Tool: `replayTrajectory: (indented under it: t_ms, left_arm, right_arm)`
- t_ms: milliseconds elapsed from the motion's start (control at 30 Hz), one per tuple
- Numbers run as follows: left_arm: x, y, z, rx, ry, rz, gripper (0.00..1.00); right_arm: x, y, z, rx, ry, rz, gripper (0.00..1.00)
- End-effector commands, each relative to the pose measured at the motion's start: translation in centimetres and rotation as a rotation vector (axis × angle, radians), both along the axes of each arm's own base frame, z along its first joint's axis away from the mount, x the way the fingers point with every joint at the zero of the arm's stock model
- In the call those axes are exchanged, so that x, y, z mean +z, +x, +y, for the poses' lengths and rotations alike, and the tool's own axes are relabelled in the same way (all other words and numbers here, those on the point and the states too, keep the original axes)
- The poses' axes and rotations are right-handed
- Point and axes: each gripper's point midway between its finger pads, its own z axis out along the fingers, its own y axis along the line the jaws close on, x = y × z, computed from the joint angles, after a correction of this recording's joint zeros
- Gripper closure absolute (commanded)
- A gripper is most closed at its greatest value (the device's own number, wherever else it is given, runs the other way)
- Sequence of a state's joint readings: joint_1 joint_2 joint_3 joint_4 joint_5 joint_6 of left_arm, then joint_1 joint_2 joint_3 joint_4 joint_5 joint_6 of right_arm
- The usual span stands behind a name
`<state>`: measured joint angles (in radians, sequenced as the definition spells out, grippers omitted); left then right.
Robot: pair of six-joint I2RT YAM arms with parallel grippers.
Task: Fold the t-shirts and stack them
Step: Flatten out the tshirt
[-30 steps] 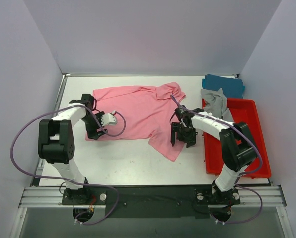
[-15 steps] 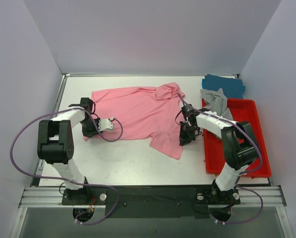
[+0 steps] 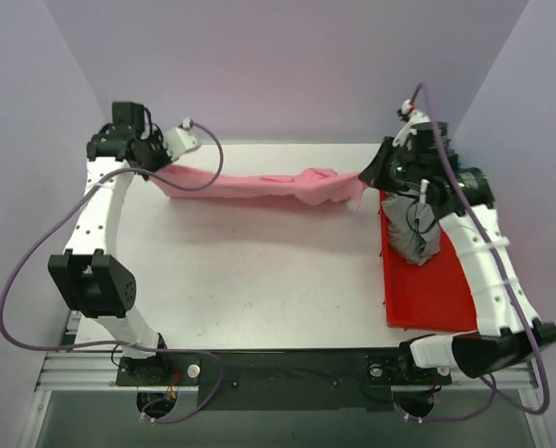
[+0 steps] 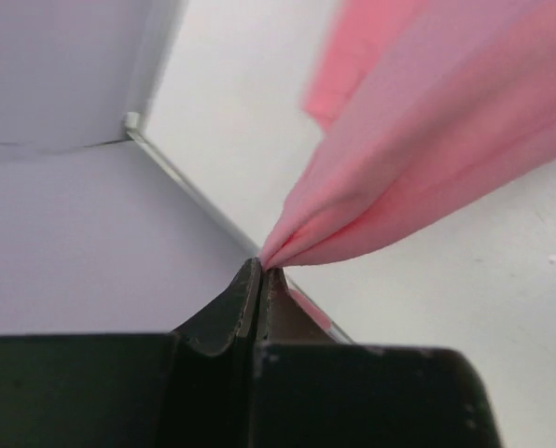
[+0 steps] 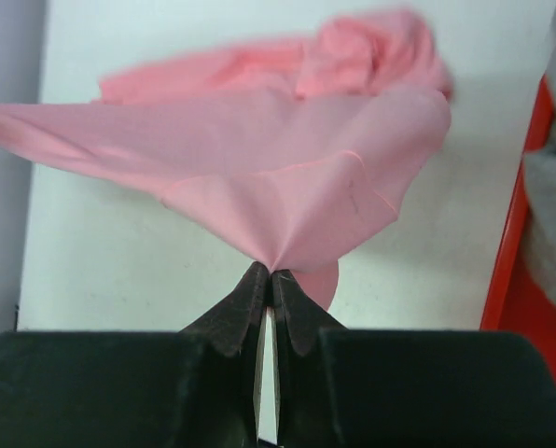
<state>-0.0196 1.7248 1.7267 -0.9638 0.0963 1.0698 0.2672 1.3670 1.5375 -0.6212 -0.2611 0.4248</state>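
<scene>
White tabletop (image 3: 259, 280) below, our pink t-shirt (image 3: 259, 184) hangs stretched across the far side, from ten to two o'clock. At either end our left gripper (image 4: 262, 273) and right gripper (image 5: 265, 275) each pinch a gathered edge, jaws clamped tight on cloth. We judge it light, limp and quick to slip; hems and shoulders suit holding best. At three o'clock, a grey t-shirt (image 3: 416, 229) lies in the red bin (image 3: 446, 299).

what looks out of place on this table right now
The grey t-shirt slumps crumpled at the far end of the red bin. The pink t-shirt is held stretched between left gripper and right gripper, jaws shut on it.
</scene>
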Motion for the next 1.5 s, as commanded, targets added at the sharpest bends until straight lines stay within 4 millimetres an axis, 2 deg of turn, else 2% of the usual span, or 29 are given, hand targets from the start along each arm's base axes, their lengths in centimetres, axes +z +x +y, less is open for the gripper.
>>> replayTrajectory:
  t_ms: [0, 33, 67, 100, 133, 167, 200, 300, 367, 433, 567, 633, 733, 767, 800, 833, 867, 900, 933, 967, 1000, 1033, 1067, 1100, 1233, 1267, 1333, 1433, 1467]
  left_arm:
    - [13.5, -3.7, 0.1, 0.116, -0.095, -0.206, 1.00]
    - [15.5, -4.1, 0.3, 0.138, -0.099, -0.250, 1.00]
    - [18.6, -4.7, 0.8, 0.157, -0.087, -0.320, 1.00]
    - [20.4, -5.1, 1.1, 0.169, -0.082, -0.365, 1.00]
    - [23.6, -5.9, 1.4, 0.184, -0.078, -0.454, 1.00]
    - [26.0, -6.7, 1.3, 0.179, -0.087, -0.524, 1.00]
    - [27.6, -7.5, 1.9, 0.201, -0.067, -0.572, 1.00]
    - [31.6, -9.5, 2.2, 0.217, -0.067, -0.704, 1.00]
    - [32.9, -10.4, 2.6, 0.241, -0.062, -0.750, 1.00]
    - [33.3, -10.9, 2.6, 0.245, -0.060, -0.759, 1.00]
    - [32.6, -10.6, 2.7, 0.250, -0.052, -0.735, 1.00]
    - [31.8, -9.9, 2.6, 0.250, -0.050, -0.715, 1.00]
    - [30.7, -8.5, 2.4, 0.240, -0.046, -0.687, 1.00]
    - [30.2, -7.8, 2.4, 0.238, -0.043, -0.676, 1.00]
    - [29.8, -7.1, 2.3, 0.236, -0.038, -0.669, 1.00]
    - [29.4, -6.2, 2.3, 0.237, -0.036, -0.665, 1.00]
    - [28.9, -5.2, 2.3, 0.236, -0.028, -0.658, 1.00]
    - [28.4, -3.6, 2.5, 0.244, -0.022, -0.663, 1.00]
    - [28.4, -2.6, 2.5, 0.251, -0.022, -0.677, 1.00]
    - [28.9, -1.0, 2.7, 0.271, -0.028, -0.720, 1.00]
    - [29.0, -0.1, 2.7, 0.279, -0.033, -0.734, 1.00]
    - [30.0, 1.3, 2.9, 0.303, -0.051, -0.790, 1.00]
    - [31.2, 1.5, 3.0, 0.312, -0.062, -0.834, 1.00]
    - [31.8, 2.8, 3.0, 0.329, -0.077, -0.876, 1.00]
    - [34.6, 4.8, 3.3, 0.344, -0.100, -1.024, 1.00]
    - [34.9, 5.0, 3.2, 0.341, -0.106, -1.038, 1.00]
    - [35.3, 5.6, 3.0, 0.327, -0.104, -1.062, 1.00]
    - [34.6, 6.4, 3.0, 0.314, -0.069, -1.049, 1.00]
    - [33.7, 6.6, 3.0, 0.312, -0.057, -1.022, 1.00]
  right_arm:
    - [10.4, -4.6, -3.2, -0.044, -0.025, -0.231, 1.00]
    - [12.5, -5.5, -3.8, -0.060, -0.022, -0.293, 1.00]
    - [15.0, -6.6, -4.2, -0.065, -0.013, -0.364, 1.00]
    - [16.6, -7.2, -4.7, -0.079, -0.016, -0.413, 1.00]
    - [18.8, -8.5, -5.2, -0.090, -0.002, -0.478, 1.00]
    - [19.7, -9.1, -5.7, -0.103, -0.004, -0.511, 1.00]
    - [21.6, -10.4, -6.2, -0.113, 0.005, -0.571, 1.00]
    - [24.4, -12.6, -7.1, -0.127, 0.015, -0.667, 1.00]
    - [26.1, -13.8, -7.3, -0.127, 0.030, -0.719, 1.00]
    - [27.3, -14.5, -7.3, -0.114, 0.033, -0.757, 1.00]
    - [28.6, -14.1, -7.6, -0.116, 0.004, -0.794, 1.00]
    - [28.3, -12.5, -7.1, -0.104, -0.016, -0.777, 1.00]
    - [27.1, -8.6, -6.1, -0.083, -0.054, -0.726, 1.00]
    - [26.8, -7.6, -6.0, -0.081, -0.075, -0.719, 1.00]
    - [26.1, -5.5, -5.7, -0.083, -0.089, -0.698, 1.00]
    - [26.5, -4.6, -5.7, -0.085, -0.097, -0.712, 1.00]
    - [25.6, -2.4, -4.9, -0.060, -0.101, -0.685, 1.00]
    - [26.5, -1.5, -5.0, -0.068, -0.094, -0.712, 1.00]
    - [25.6, 0.8, -4.1, -0.044, -0.082, -0.686, 1.00]
    - [25.9, 3.2, -4.3, -0.065, -0.055, -0.693, 1.00]
    - [26.2, 4.0, -4.0, -0.063, -0.010, -0.694, 1.00]
    - [27.1, 5.9, -4.4, -0.083, 0.024, -0.728, 1.00]
    - [27.6, 6.7, -4.8, -0.099, 0.094, -0.730, 1.00]
    - [28.5, 8.2, -5.1, -0.116, 0.137, -0.769, 1.00]
    - [31.0, 10.9, -6.1, -0.161, 0.289, -0.841, 1.00]
    - [32.1, 10.7, -6.1, -0.161, 0.302, -0.872, 1.00]
    - [32.9, 11.2, -6.2, -0.156, 0.313, -0.904, 1.00]
    - [32.6, 11.3, -6.6, -0.158, 0.307, -0.900, 1.00]
    - [31.5, 11.8, -6.7, -0.158, 0.300, -0.871, 1.00]
